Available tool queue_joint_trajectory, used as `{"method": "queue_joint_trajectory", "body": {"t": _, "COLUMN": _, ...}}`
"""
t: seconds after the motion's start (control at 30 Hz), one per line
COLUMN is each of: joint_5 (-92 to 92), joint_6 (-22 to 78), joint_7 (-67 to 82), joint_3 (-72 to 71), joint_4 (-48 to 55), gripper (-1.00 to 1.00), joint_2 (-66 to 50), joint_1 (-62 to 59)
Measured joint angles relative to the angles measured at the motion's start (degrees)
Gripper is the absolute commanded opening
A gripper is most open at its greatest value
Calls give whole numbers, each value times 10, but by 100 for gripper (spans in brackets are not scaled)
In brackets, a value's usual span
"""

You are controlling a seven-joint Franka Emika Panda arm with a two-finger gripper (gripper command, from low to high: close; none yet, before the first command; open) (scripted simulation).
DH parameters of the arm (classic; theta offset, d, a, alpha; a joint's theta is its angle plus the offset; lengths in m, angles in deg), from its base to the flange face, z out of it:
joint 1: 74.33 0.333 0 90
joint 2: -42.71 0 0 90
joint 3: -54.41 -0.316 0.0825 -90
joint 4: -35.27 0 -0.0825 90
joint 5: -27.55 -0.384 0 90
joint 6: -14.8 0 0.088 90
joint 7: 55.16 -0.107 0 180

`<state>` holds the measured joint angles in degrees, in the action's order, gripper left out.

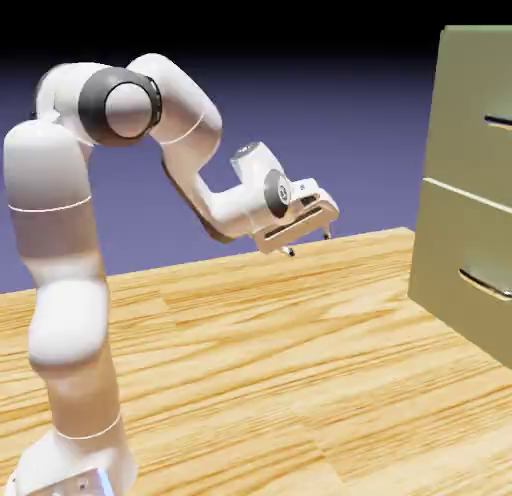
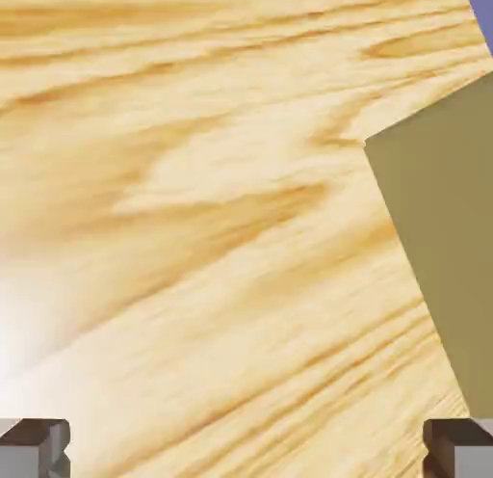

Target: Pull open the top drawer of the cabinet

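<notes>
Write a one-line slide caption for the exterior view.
The gripper hangs open above the wooden table, short of the olive cabinet and its two silver-handled drawers.

smooth, pale-grained wood tabletop (image 1: 220,344); matt cabinet (image 1: 465,214) with glossy, metallic-looking handles (image 1: 484,284).

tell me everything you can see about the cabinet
The cabinet is a boxy olive-green unit with a smooth, matte-looking surface, standing upright on the wooden table at the exterior view's right, where the frame cuts it off. Two drawers are stacked in it, top drawer and lower drawer, split by a pale line, each with a shiny, thin bar handle. Both look closed. The gripper is open and well clear of it; nothing but the table visibly touches it.
</notes>
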<state>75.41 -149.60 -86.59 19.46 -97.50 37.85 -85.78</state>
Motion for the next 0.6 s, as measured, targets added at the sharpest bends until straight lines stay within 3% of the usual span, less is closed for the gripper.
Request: {"method": "queue_joint_trajectory", "body": {"t": 0.6, "joint_5": 449, "joint_6": 90, "joint_7": 103, "joint_3": -328, "joint_4": 265, "gripper": 0, "joint_2": -352, "joint_1": -118}}
